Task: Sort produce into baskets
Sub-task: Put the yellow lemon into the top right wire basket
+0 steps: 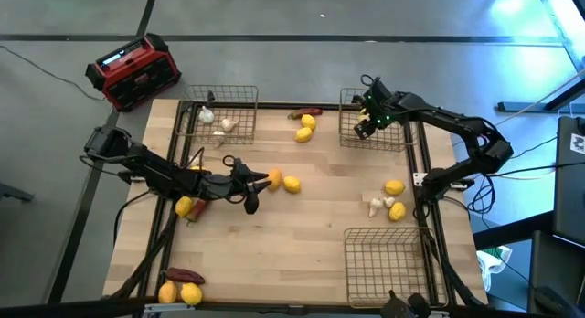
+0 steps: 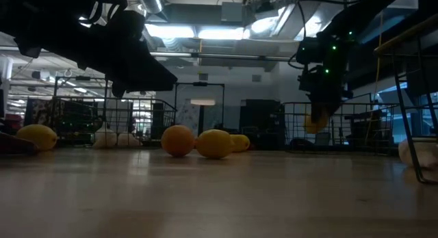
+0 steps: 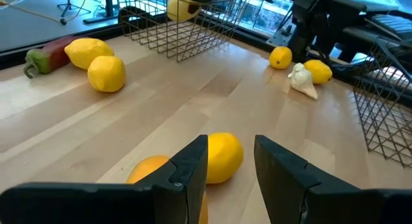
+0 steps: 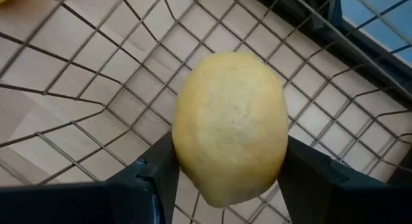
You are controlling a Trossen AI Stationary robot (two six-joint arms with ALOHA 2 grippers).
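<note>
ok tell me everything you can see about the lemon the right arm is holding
The lemon is pale yellow with a dull, finely pitted skin, oval and whole, no stem or blemish showing. It is clamped at its two sides between the dark fingers of the right pincer, clear of the surface. It hangs above the wire mesh basket at the table's far right corner, whose floor shows bare wood through the grid. Only the fingers touch it.

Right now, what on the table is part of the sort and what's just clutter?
Job:
- lemon gripped by right pincer, over a basket
- orange, lemon by left pincer
- garlic bulbs
- red peppers

Clutter:
- red and black box
</note>
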